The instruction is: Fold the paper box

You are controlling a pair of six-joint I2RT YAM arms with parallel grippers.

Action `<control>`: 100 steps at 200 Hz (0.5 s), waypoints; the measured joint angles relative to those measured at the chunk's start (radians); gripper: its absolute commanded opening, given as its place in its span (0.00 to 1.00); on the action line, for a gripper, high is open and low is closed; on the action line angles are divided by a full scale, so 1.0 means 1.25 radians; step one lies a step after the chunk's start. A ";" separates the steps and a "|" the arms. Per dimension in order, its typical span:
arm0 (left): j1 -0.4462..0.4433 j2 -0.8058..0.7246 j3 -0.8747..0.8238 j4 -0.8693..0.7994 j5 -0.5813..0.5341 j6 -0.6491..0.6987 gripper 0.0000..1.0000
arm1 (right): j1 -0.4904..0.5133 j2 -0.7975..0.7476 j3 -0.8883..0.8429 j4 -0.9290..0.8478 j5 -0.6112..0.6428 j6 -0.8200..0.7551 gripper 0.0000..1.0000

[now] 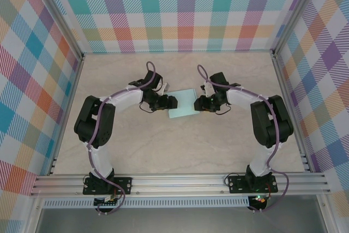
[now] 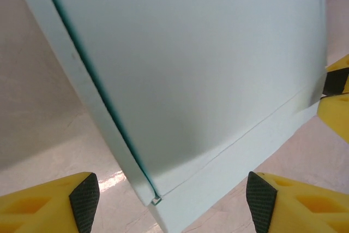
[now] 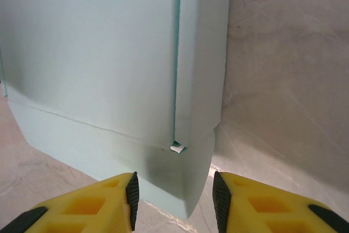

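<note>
The paper box (image 1: 183,103) is pale mint card, lying partly folded at the middle of the table between my two grippers. My left gripper (image 1: 173,102) faces its left edge. In the left wrist view the box (image 2: 207,64) has a creased flap and a side strip, and one corner reaches down between the wide-apart black pads (image 2: 85,200) of the open left gripper (image 2: 172,203), touching neither. My right gripper (image 1: 197,103) faces the right edge. There the box (image 3: 92,58) has a bent corner flap standing between the fingers (image 3: 132,192) of the open right gripper (image 3: 175,195), with a gap on each side.
The beige marbled table (image 1: 180,151) is walled by plaid panels (image 1: 180,9) at the back and both sides. An aluminium rail (image 1: 180,183) carrying the arm bases runs along the near edge. In the left wrist view the right gripper's yellow finger (image 2: 337,88) shows beyond the box.
</note>
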 measured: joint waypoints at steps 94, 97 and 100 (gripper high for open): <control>0.000 0.021 0.003 0.002 0.000 0.000 0.70 | 0.000 0.001 -0.001 0.036 -0.029 0.022 0.35; 0.000 0.022 0.003 0.002 0.000 0.000 0.70 | 0.000 0.001 -0.002 0.038 -0.031 0.022 0.36; 0.000 0.022 0.003 0.002 0.000 0.000 0.70 | 0.000 0.001 -0.003 0.042 -0.032 0.025 0.36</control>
